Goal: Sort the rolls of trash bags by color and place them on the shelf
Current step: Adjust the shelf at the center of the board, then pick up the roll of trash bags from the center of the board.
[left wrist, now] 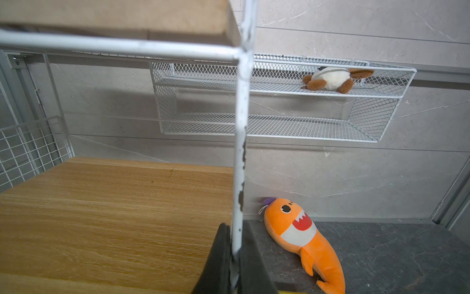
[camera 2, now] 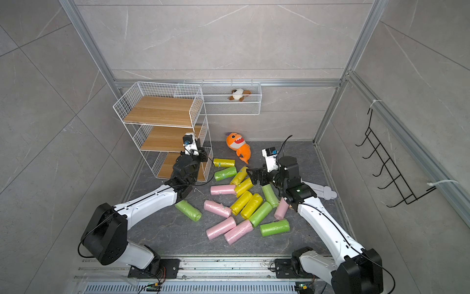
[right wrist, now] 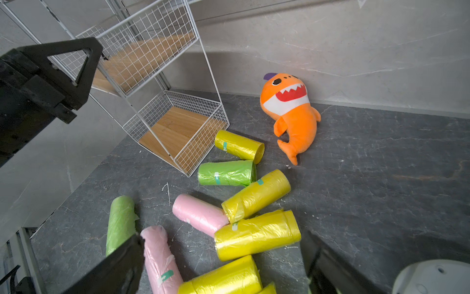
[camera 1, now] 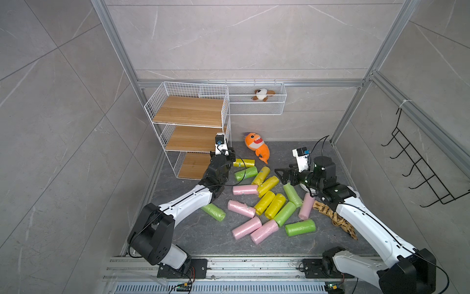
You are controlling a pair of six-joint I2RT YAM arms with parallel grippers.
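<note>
On the dark worktop [camera 1: 190,234], pinches the shelf's [left wrist: 240,127] apparent corner wire with left gripper [left wrist: 236,230], holds right gripper [camera 1: 281,177] wide, risks toppling it by tugging.

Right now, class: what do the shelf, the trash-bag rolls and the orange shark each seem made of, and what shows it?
The shelf: white-painted metal wire, paint chipped on one post; matte boards with wood grain, perhaps laminate. The rolls: thin glossy plastic film, crinkled, catching highlights. The shark: soft plush fabric, fuzzy matte surface.
</note>
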